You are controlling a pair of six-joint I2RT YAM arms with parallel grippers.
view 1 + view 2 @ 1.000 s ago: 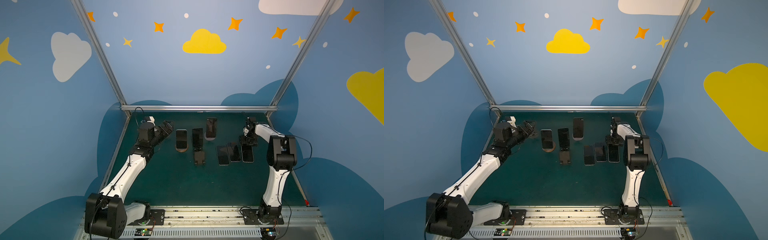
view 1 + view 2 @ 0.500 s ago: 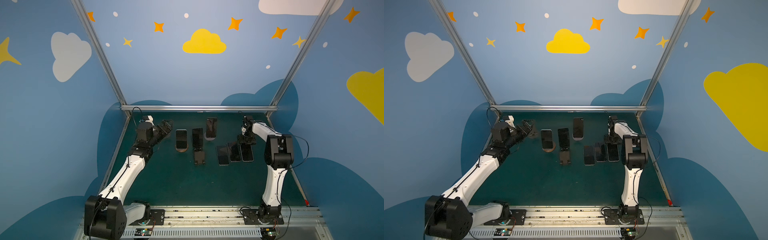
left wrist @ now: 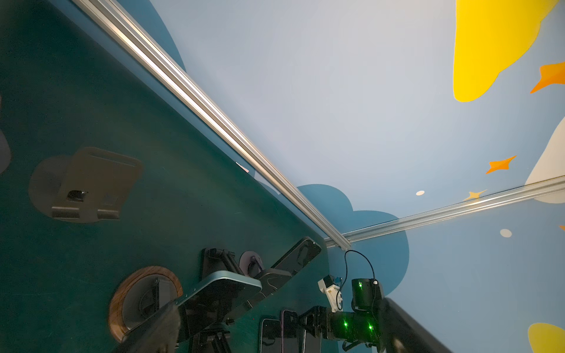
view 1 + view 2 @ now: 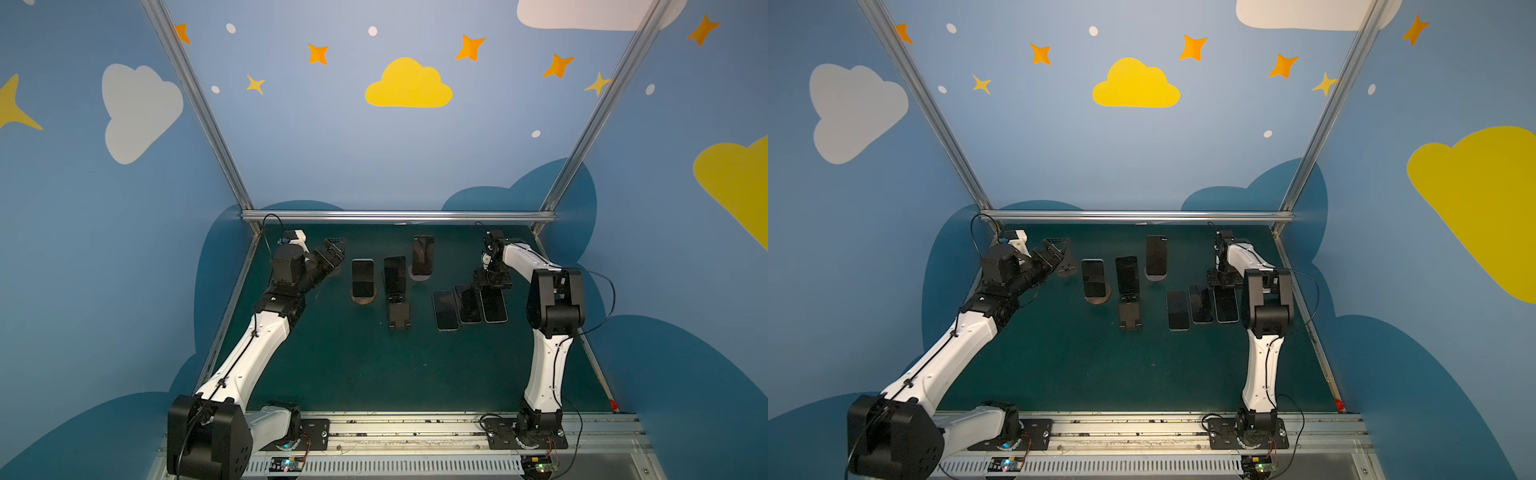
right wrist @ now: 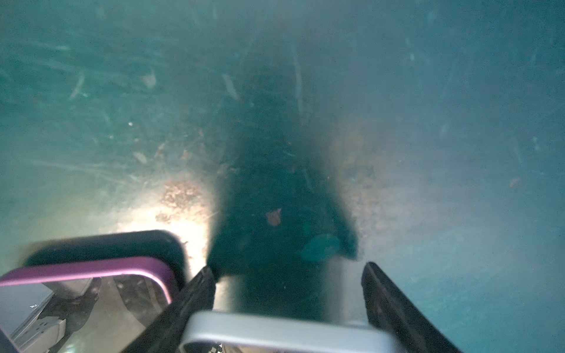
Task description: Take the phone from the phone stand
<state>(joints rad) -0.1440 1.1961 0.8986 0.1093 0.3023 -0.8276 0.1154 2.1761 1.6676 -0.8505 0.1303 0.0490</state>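
Table (image 4: 353, 365) of dark green holds everything we see. The phone (image 4: 362, 277) leans upright on the wood stand (image 4: 364, 299), its screen dark. Just left of the wood stand, the left gripper (image 4: 337, 251) hovers with its jaws spread wide and nothing between them. An empty stand (image 3: 91, 183) sits on that same side. Right of the wood stand a second phone (image 4: 395, 272) is propped on a black stand (image 4: 400, 318), and farther right and back a third phone (image 4: 423, 253) leans on a grey stand (image 4: 417, 278). Well right of the wood stand three flat phones (image 4: 468, 305) lie side by side. The right gripper (image 4: 493, 286) points down at the far end of the outermost, the silver phone (image 4: 494, 307). In the right wrist view its fingers (image 5: 385, 302) flank that end closely, but we cannot tell whether they pinch it.
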